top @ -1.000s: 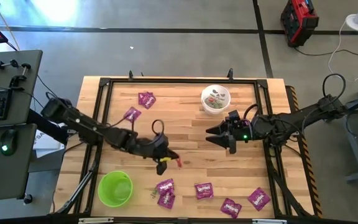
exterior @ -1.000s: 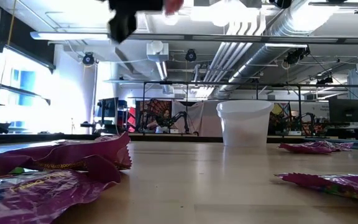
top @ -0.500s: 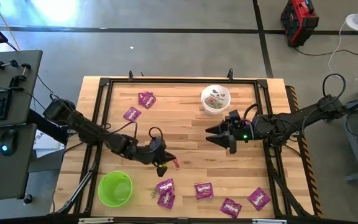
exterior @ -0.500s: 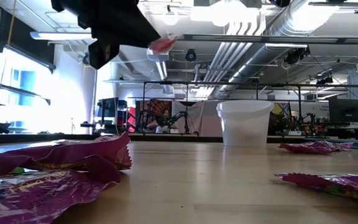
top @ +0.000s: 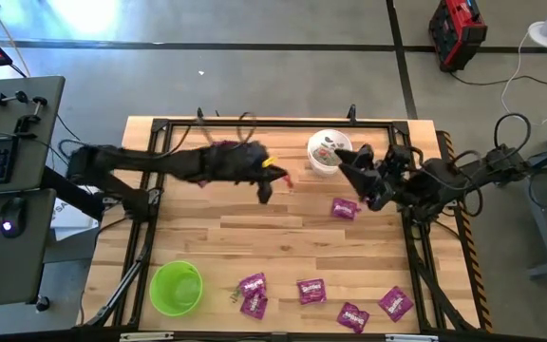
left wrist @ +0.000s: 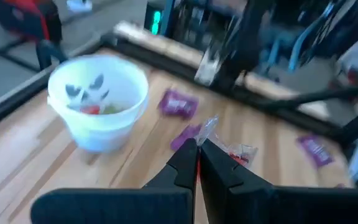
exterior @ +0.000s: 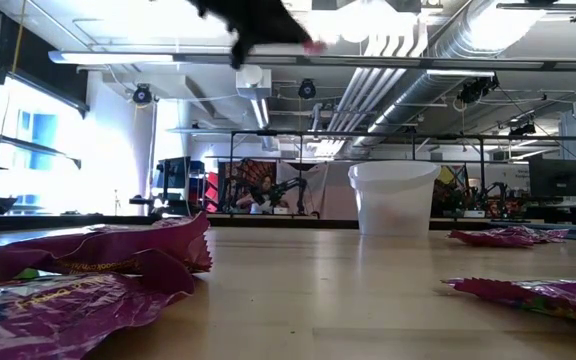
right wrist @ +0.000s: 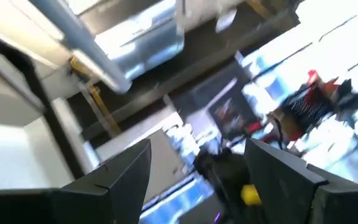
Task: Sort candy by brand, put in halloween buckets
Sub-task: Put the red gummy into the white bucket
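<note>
My left gripper (top: 268, 183) hangs above the far middle of the table, just left of the white bucket (top: 329, 152), and is shut on a clear-wrapped red sweet (left wrist: 237, 154). The low view shows it high up (exterior: 268, 25). The white bucket holds several small sweets (left wrist: 92, 107). My right gripper (top: 348, 163) is open beside the white bucket's right side, tipped up toward the room (right wrist: 197, 168). A purple packet (top: 345, 209) lies flat below it. The lime green bucket (top: 177, 287) stands at the near left. My left gripper pinches the sweet's clear twisted wrapper end (left wrist: 207, 127) between its two shut fingertips (left wrist: 185, 158). The red sweet sticks out beyond the tips, lifted clear of the table (exterior: 315, 45).
Several purple packets lie along the near edge (top: 252, 283) (top: 311, 290) (top: 352, 315) (top: 395, 302). More packets show past the left fingers (left wrist: 179, 102) (left wrist: 316, 149). A black frame rims the table (top: 273, 122). Bare wood lies in the middle.
My left gripper has risen from the near middle and swung toward the far edge and right, up to the white bucket, carrying the red sweet. My right gripper has moved toward the far edge and tipped upward; a purple packet now shows where it stood.
</note>
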You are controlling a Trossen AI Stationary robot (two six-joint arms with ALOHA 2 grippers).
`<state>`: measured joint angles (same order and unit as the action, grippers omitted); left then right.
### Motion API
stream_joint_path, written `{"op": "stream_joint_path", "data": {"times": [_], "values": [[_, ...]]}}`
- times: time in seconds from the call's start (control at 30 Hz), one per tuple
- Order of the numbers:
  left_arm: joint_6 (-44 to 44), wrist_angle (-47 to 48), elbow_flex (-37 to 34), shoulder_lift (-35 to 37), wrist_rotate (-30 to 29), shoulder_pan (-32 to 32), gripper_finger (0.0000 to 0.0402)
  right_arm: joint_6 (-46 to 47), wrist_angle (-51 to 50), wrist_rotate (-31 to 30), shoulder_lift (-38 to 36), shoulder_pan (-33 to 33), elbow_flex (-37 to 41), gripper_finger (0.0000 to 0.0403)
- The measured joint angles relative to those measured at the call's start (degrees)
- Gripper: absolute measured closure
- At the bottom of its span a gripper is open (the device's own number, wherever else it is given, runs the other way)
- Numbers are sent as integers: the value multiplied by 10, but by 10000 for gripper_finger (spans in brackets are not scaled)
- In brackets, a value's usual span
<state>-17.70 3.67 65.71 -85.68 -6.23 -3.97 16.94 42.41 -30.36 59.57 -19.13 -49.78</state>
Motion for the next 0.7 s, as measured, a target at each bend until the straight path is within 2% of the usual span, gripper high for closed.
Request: {"op": "stream_joint_path", "data": {"times": [0.1,0.37,0.53,0.7], "values": [[5,4,54,-72,20,-27,401,-5,-3,-28,-1,3,0,149],[14,-5,184,-254,28,-77,401,-4,-61,-37,4,23,0,149],[8,-44,258,-317,31,-109,401,-5,-65,-19,4,38,0,149],[23,-46,304,-343,34,-134,401,-5,-73,19,4,54,0,149]]}}
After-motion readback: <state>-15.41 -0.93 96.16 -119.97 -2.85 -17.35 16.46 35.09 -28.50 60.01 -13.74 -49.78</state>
